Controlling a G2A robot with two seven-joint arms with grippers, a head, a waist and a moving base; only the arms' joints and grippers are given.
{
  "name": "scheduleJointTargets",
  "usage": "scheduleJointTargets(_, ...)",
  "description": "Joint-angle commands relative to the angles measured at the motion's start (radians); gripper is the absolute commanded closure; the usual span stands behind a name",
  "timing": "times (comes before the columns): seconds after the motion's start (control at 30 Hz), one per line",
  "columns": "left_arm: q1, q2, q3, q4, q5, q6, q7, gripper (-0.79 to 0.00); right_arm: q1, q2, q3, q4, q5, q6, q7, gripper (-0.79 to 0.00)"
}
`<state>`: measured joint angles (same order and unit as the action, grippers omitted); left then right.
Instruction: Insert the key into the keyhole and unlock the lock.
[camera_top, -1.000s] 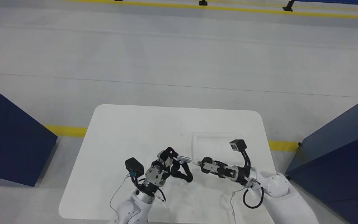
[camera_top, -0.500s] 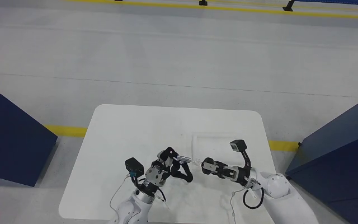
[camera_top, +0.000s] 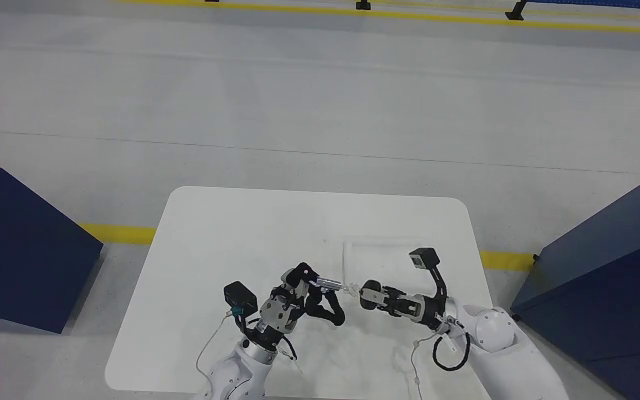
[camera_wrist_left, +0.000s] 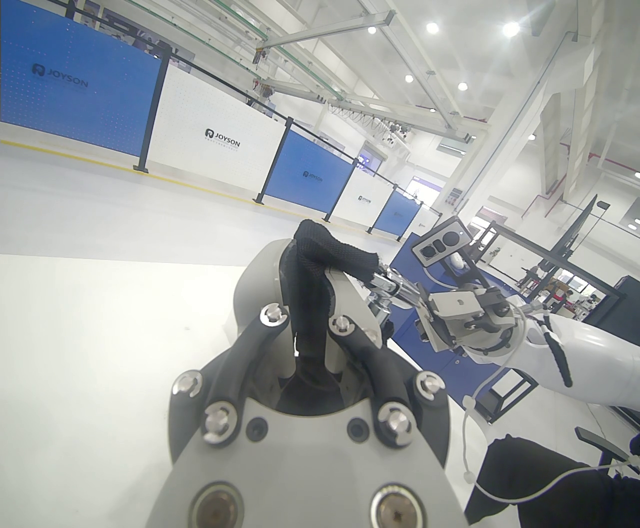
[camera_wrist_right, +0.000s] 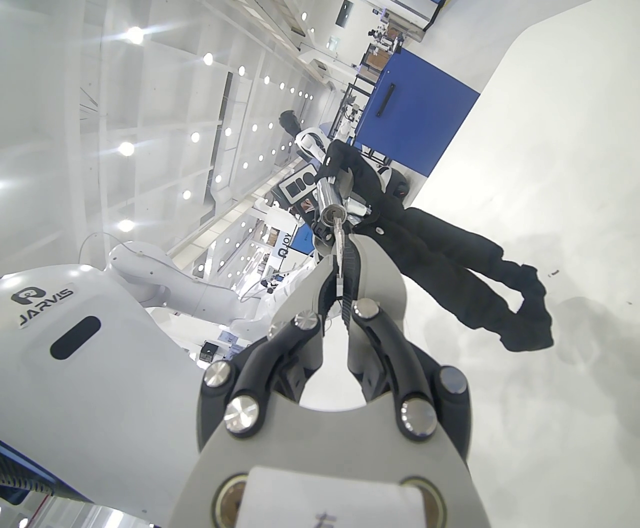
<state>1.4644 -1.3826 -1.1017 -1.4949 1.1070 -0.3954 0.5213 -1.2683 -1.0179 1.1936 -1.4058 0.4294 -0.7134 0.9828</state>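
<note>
My left gripper is shut on a cable lock with a black fabric-covered cable and a silver lock cylinder, held above the near part of the white table. In the left wrist view the cable arches over the gripper and the cylinder points toward the other arm. My right gripper is shut on a small silver key. The key's tip meets the keyhole in the cylinder's end face. I cannot tell how deep it sits. The two grippers face each other closely.
Dark blue cabinets stand off the table's left and right sides. A faint rectangular outline lies on the table beyond the grippers. The loose end of the cable hangs over the tabletop.
My right gripper has closed on the key. The left gripper and the lock have stayed put.
</note>
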Motion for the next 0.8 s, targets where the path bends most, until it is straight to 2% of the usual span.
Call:
scheduleJointTargets(0.0, 0.0, 0.0, 0.0, 0.0, 0.0, 0.0, 0.0, 0.0, 0.003, -0.001, -0.003, 0.001, -0.002, 0.002, -0.001, -0.034)
scheduleJointTargets(0.17, 0.0, 0.0, 0.0, 0.0, 0.0, 0.0, 0.0, 0.0, 0.014, -0.003, -0.01, 0.001, -0.007, 0.005, -0.001, 0.0)
scheduleJointTargets(0.77, 0.0, 0.0, 0.0, 0.0, 0.0, 0.0, 0.0, 0.0, 0.037, -0.01, -0.034, -0.017, -0.04, 0.022, -0.018, 0.0)
